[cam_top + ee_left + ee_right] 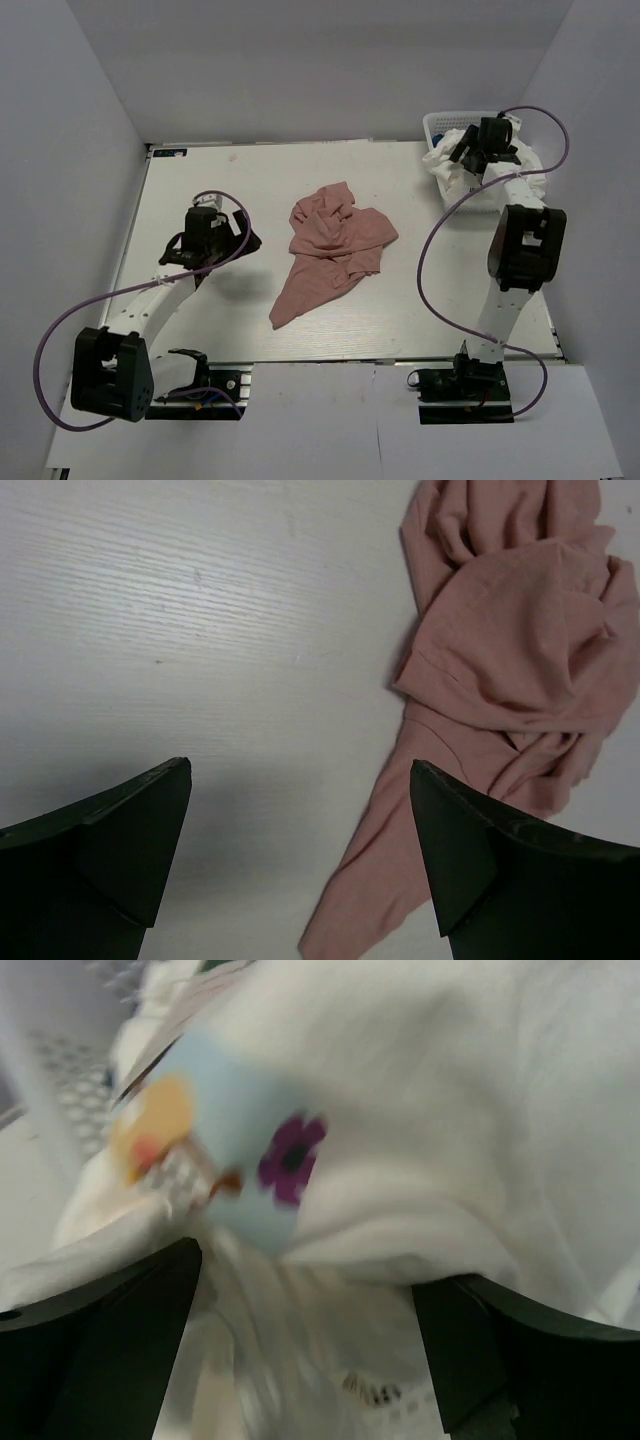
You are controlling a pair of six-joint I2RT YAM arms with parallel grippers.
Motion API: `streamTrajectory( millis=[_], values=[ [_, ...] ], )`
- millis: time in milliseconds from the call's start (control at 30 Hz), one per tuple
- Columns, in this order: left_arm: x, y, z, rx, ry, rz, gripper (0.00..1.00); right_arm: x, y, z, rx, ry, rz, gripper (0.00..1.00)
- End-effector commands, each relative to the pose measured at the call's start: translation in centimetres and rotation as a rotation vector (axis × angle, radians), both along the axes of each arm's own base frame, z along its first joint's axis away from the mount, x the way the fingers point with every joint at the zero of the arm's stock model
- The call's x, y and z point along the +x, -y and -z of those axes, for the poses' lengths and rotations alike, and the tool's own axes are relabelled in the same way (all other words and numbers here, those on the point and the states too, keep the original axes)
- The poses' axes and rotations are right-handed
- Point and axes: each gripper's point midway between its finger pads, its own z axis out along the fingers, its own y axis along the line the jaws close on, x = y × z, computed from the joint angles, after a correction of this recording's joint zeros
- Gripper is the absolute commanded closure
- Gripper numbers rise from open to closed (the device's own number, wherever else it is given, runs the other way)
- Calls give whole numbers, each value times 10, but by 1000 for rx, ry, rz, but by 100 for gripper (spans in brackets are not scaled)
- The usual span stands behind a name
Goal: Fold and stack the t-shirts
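Note:
The dusty pink t-shirt (330, 250) lies crumpled in the middle of the table; it also shows in the left wrist view (510, 660). My left gripper (235, 243) is open and empty above bare table left of the shirt, its right finger (500, 870) over the shirt's lower edge. The white t-shirt (450, 160) with a coloured print (240, 1160) is bunched in the white basket (440, 125) at the far right. My right gripper (478, 150) hovers open right over this white shirt (420, 1110), fingers wide apart.
The table's (200, 190) left half lies between the left arm and the back wall. The right arm's cable (430, 250) loops over the table's right side. White walls close in on three sides.

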Motion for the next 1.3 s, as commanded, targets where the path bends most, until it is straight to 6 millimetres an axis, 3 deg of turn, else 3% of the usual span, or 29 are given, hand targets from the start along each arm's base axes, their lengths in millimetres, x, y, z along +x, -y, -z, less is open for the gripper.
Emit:
streamTrajectory(
  millis=[0,33,67,100,133,167,200,233,267,300,367,400,467,500,533,567,667,833,867,933,967,1033,1067,1100,1133,1167,1200,1233,1267],
  values=[
    [-10,22,-11,-91,52,110,0,-26,-50,-122,28,241,-167,10],
    [-15,29,-10,-121,53,149,0,-37,-51,-140,-5,261,-180,10],
    [-13,33,-15,-137,74,168,0,-43,-54,-144,-15,258,-188,10],
    [-19,42,-10,-161,52,210,0,-52,-75,-138,-21,228,-229,10],
    [-22,47,-6,-186,27,222,0,-65,-81,-151,-48,238,-263,10],
    [-23,52,-6,-207,11,250,0,-72,-89,-150,-48,232,-285,10],
    [-32,64,-5,-258,-21,315,0,-81,-123,-142,-27,216,-377,10],
    [-37,72,5,-288,-73,340,0,-94,-137,-151,-21,247,-418,10],
    [-39,78,6,-299,-77,368,0,-101,-151,-139,-4,230,-468,10],
    [-45,78,17,-296,-115,347,0,-113,-193,-141,7,244,-567,10],
    [-53,83,30,-262,-154,348,0,-119,-226,-112,27,181,-643,10],
    [-60,79,43,-222,-194,334,0,-130,-260,-104,36,163,-716,10],
    [-71,86,53,-180,-229,355,0,-134,-296,-65,37,75,-789,10],
    [-76,83,62,-142,-263,341,0,-139,-313,-56,41,52,-823,10],
    [-80,84,68,-116,-279,349,0,-142,-326,-51,58,35,-858,10],
    [-83,84,70,-99,-285,352,0,-146,-341,-23,62,-26,-890,10],
    [-85,92,79,-55,-298,372,0,-153,-371,3,60,-40,-938,10],
    [-91,86,108,124,-408,322,11,-146,-379,32,50,-73,-862,12],
    [-88,85,112,153,-418,305,17,-148,-378,40,59,-89,-850,24],
    [-88,91,110,164,-403,323,26,-151,-383,46,85,-92,-861,33],
    [-87,90,110,172,-399,316,39,-155,-382,53,91,-108,-864,50],
    [-88,95,109,182,-373,318,53,-160,-380,55,99,-104,-863,70],
    [-85,96,106,174,-356,319,79,-162,-380,48,101,-88,-862,88],
    [-86,97,106,185,-350,321,98,-165,-378,48,105,-79,-861,96],
    [-86,98,106,194,-346,323,100,-169,-373,46,104,-79,-854,100],
    [-86,98,106,195,-346,323,100,-165,-375,26,124,-10,-848,100],
    [-82,98,103,199,-331,314,100,-171,-368,31,122,-23,-844,100],
    [-79,98,99,206,-308,297,100,-172,-366,5,125,36,-852,100],
    [-71,100,84,196,-256,283,100,-173,-364,-3,125,63,-850,100]
  ],
)
